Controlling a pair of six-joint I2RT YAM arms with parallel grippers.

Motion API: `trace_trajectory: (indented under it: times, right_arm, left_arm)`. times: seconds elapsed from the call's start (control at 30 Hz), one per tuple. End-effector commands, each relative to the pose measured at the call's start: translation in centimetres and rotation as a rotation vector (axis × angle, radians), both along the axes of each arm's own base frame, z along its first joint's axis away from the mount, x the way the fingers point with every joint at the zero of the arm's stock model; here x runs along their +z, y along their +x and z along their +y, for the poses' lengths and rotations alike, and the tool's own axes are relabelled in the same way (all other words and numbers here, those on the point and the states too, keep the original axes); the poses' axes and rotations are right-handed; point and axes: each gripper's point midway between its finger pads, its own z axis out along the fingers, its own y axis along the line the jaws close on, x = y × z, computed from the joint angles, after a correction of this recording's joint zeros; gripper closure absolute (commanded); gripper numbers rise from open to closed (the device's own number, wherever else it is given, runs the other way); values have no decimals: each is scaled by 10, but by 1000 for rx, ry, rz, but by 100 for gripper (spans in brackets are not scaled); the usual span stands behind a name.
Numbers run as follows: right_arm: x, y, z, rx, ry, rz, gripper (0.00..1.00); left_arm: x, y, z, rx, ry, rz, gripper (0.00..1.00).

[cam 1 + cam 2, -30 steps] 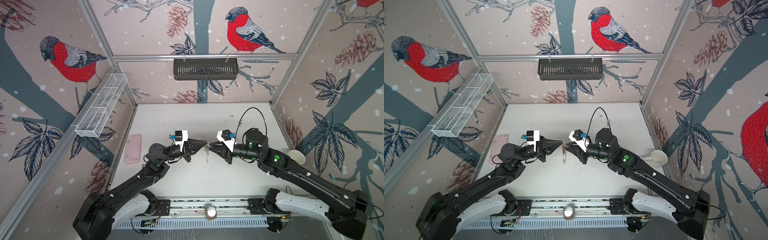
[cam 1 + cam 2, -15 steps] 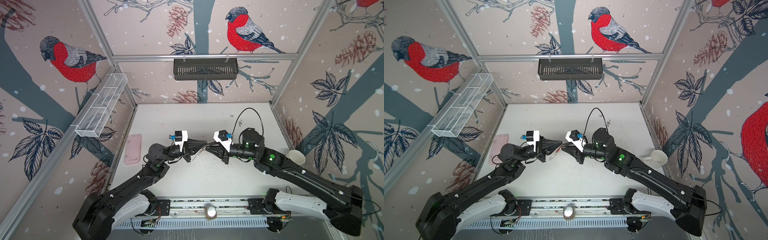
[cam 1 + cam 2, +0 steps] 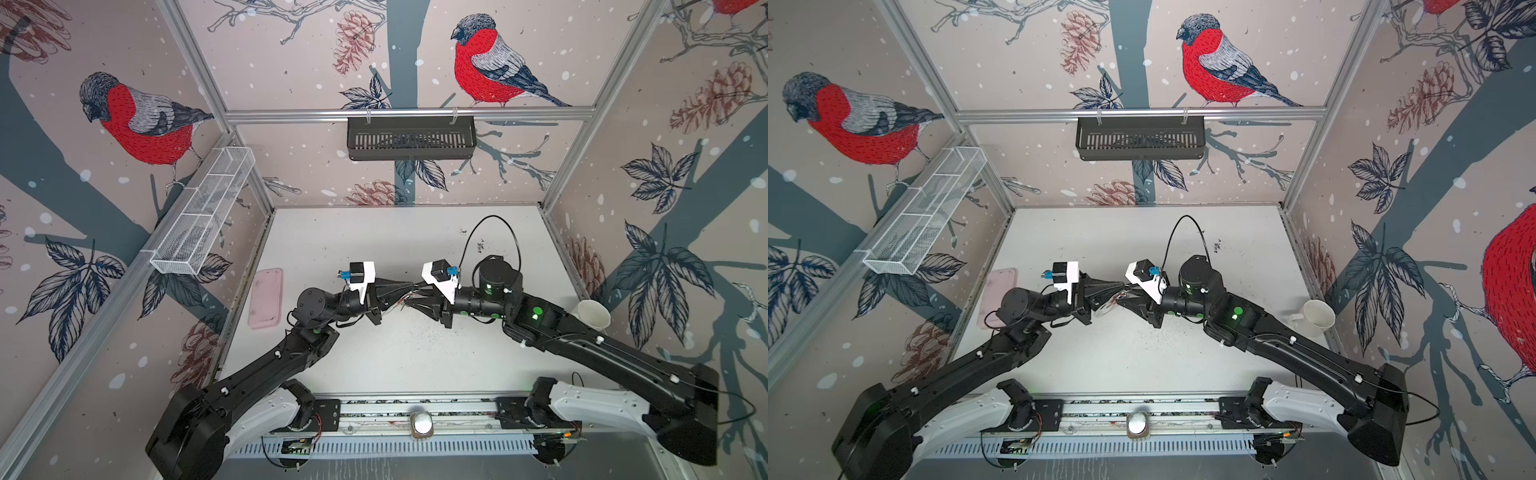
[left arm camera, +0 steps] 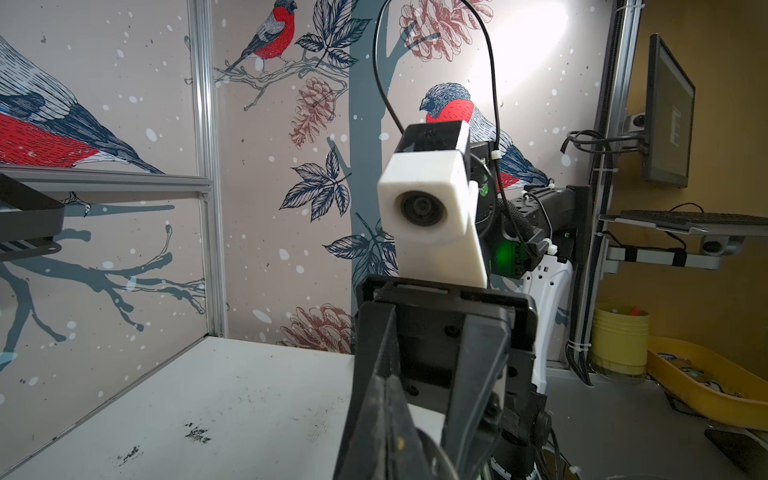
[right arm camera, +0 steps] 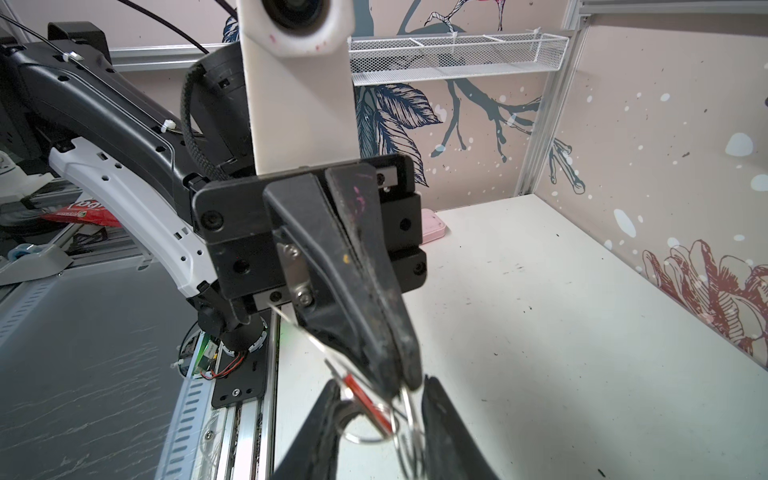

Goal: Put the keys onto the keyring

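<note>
Right wrist, left gripper: black tapered fingers pressed together; the tips pinch the keyring, a cluster of thin silver wire loops, clear above the white tabletop
Right wrist, key: red-orange oblong plastic tag among the loops, just beside the left gripper's tips; the metal blade is too thin to make out
Right wrist, right gripper: fingers parted, one on each side of the loops and tag; whether they touch the loops cannot be told
Left wrist, left gripper: closed to a single dark wedge; keyring not made out here
Left wrist, right gripper: facing the lens; its two fingers stand apart
Top views, grippers: left gripper and right gripper meet tip to tip over the middle of the tabletop, in both top views; silver glints and a red fleck show between the tips
Top views, surroundings: pink rounded rectangular case flat near the left wall; white mug by the right wall, well apart from the grippers
</note>
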Motion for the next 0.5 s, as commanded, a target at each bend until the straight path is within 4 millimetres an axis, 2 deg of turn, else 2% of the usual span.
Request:
trace_trajectory:
  times: [0.0, 0.13, 0.27, 0.47]
  right_arm:
    - [12, 4, -1, -24, 25, -45, 63]
    - [5, 5, -7, -46, -11, -44, 60]
    - [-5, 6, -14, -75, -47, -29, 61]
    - [-9, 4, -19, -81, -48, -16, 61]
  left_arm:
    - [9, -7, 3, -14, -32, -49, 100]
    - [10, -6, 4, -8, -35, -54, 100]
    - [10, -6, 5, -5, -35, -57, 100]
    - [12, -5, 5, -5, -40, -60, 100]
